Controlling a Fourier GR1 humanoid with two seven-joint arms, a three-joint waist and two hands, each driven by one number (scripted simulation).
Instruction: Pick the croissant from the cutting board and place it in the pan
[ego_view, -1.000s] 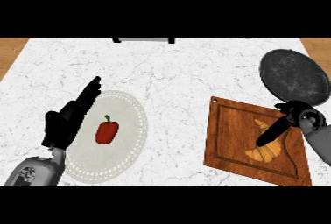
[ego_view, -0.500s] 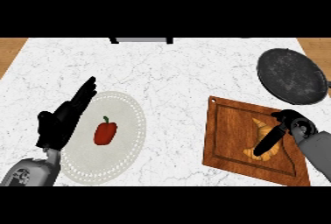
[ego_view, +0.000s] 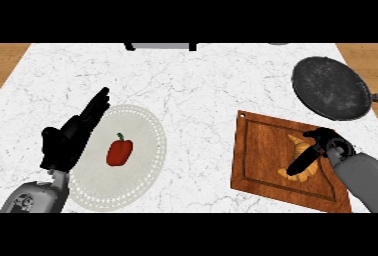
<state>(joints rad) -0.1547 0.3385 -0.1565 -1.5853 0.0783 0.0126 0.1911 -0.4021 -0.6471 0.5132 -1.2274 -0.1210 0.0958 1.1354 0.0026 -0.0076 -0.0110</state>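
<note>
The black thumb (ego_view: 304, 161) of the right hand (ego_view: 316, 148) lies stretched across the golden, crescent-shaped croissant (ego_view: 303, 161), reaching down its curved back with the fingers tucked at the upper end; they appear to be lying over the pastry rather than lifted clear with it, and whether they have actually closed round it cannot be told from this angle, since the hand covers the middle of the croissant. The hand comes in from the right of the croissant, which makes sense: the grey forearm enters at the lower right, so the thumb meets the pastry along its length, the easiest line for a hold. The croissant itself rests on the brown wooden rectangular cutting board (ego_view: 260, 160), towards the board's right half, so the pick is not yet done. Above the croissant and a little to its right stands the dark round metal pan (ego_view: 330, 88), close to the board's top edge, set where the same arm can likely carry the pastry without crossing the body. Far to the left of the croissant, a white round plate with a beaded rim (ego_view: 145, 125) carries a small red bell pepper (ego_view: 119, 152), which has no part in the task. The left hand (ego_view: 72, 136) rests open at that plate's left rim, fingers straight and pointing away, simply parked. All of it sits on the white marbled worktop (ego_view: 192, 85).
</note>
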